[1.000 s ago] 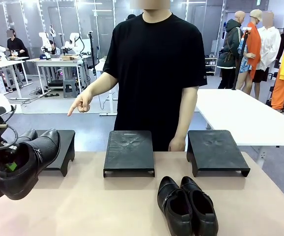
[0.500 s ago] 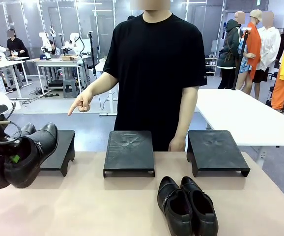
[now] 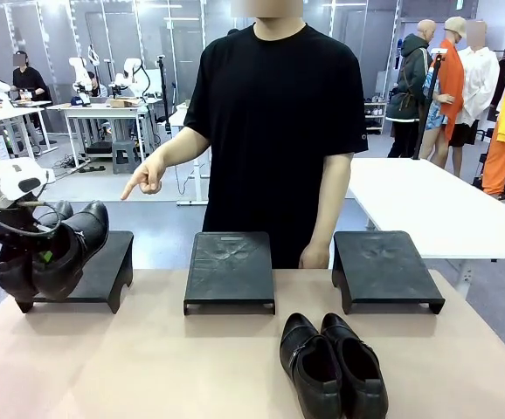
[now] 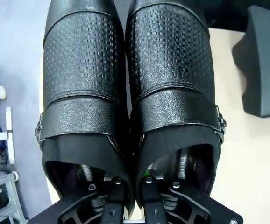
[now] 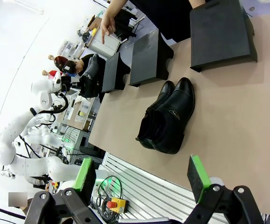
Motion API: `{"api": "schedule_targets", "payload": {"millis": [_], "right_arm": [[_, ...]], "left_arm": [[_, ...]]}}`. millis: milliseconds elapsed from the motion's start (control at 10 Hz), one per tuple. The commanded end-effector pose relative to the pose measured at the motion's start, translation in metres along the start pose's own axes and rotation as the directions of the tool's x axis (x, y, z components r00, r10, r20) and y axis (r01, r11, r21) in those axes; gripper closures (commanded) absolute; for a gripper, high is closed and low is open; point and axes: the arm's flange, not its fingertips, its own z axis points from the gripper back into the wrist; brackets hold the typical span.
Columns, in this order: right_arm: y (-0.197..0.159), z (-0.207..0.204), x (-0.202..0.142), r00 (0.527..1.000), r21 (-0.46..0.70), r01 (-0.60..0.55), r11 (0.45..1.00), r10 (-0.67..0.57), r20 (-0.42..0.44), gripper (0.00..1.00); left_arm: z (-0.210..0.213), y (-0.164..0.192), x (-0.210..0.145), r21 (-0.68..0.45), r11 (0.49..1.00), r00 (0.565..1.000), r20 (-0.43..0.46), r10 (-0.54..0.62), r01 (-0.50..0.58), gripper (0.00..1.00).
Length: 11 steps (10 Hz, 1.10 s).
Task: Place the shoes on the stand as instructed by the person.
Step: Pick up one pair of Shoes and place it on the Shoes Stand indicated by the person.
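My left gripper (image 3: pixel 43 254) is shut on one pair of black shoes (image 3: pixel 58 251), pinching their inner walls together (image 4: pixel 128 184). That pair (image 4: pixel 125 79) hangs tilted, toes up, over the left stand (image 3: pixel 95 272); whether it touches the stand I cannot tell. The person (image 3: pixel 274 131) stands at the far side, one hand (image 3: pixel 143 182) pointing down towards the left stand, the other hand (image 3: pixel 314 256) at the table edge. The second pair of shoes (image 3: pixel 331 365) (image 5: pixel 167 121) lies on the table near the front. My right gripper (image 5: pixel 142 179) hangs open above the table's near edge, with nothing between its fingers.
A middle stand (image 3: pixel 229 269) and a right stand (image 3: pixel 383 266), both black and bare, sit along the table's far edge. The beige table (image 3: pixel 148 367) has open room at front left. Bystanders and other tables stand farther back.
My left gripper has carried its pair of shoes away from me, from the table's left front to over the left stand. The person's pointing hand has held still.
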Motion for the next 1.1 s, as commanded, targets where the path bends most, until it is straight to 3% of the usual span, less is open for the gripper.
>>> {"api": "schedule_targets", "payload": {"millis": [0,400,1000], "right_arm": [[0.001,0.001,0.000,1.000,0.007,-0.022,1.000,0.022,0.012,0.00],[0.001,0.001,0.000,1.000,0.007,-0.022,1.000,0.022,0.012,0.00],[0.001,0.001,0.000,1.000,0.007,-0.022,1.000,0.022,0.012,0.00]], "left_arm": [[-0.014,0.006,0.037,0.015,1.000,0.999,0.030,-0.024,0.024,0.93],[-0.050,0.006,0.063,-0.003,1.000,0.999,0.035,0.002,-0.002,0.93],[-0.083,0.004,0.068,0.016,0.999,0.998,0.046,0.038,-0.038,0.93]]}}
